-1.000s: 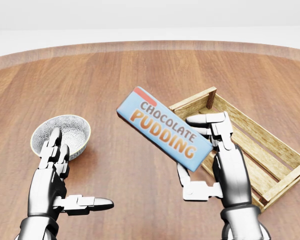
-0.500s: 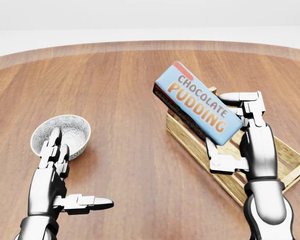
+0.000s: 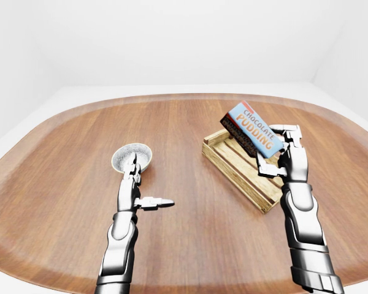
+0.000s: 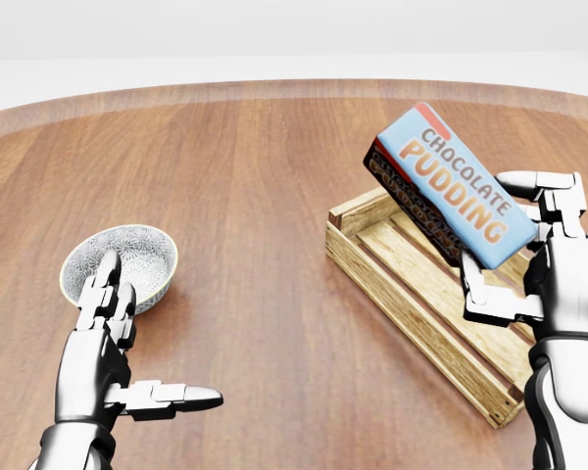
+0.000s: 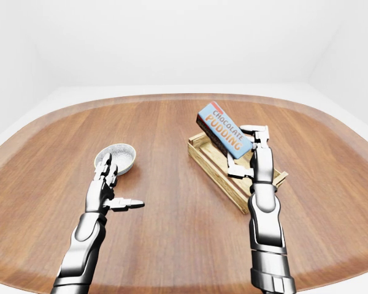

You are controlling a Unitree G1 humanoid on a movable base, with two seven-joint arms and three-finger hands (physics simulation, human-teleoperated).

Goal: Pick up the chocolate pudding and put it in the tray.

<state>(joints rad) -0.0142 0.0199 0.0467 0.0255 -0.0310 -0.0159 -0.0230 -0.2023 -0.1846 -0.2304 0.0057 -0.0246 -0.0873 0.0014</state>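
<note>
The right robot hand (image 4: pixel 529 245) holds the chocolate pudding box (image 4: pixel 451 186), fingers closed round it, tilted and raised above the far end of the wooden tray (image 4: pixel 412 294). The left robot hand (image 4: pixel 108 323) idles with fingers spread, empty, near the bowl (image 4: pixel 142 257) on the tabletop (image 4: pixel 274 166). Judgement: level the box, line it up with the tray's long axis, lower it inside the walls, then release.

R hand (image 3: pixel 281 154) grips choc pudding box (image 3: pixel 253 129), tilted, above wooden tray (image 3: pixel 238 166); L hand (image 3: pixel 137 191) open nr patterned bowl (image 3: pixel 132 157). All on round wood table (image 3: pixel 184 239).
</note>
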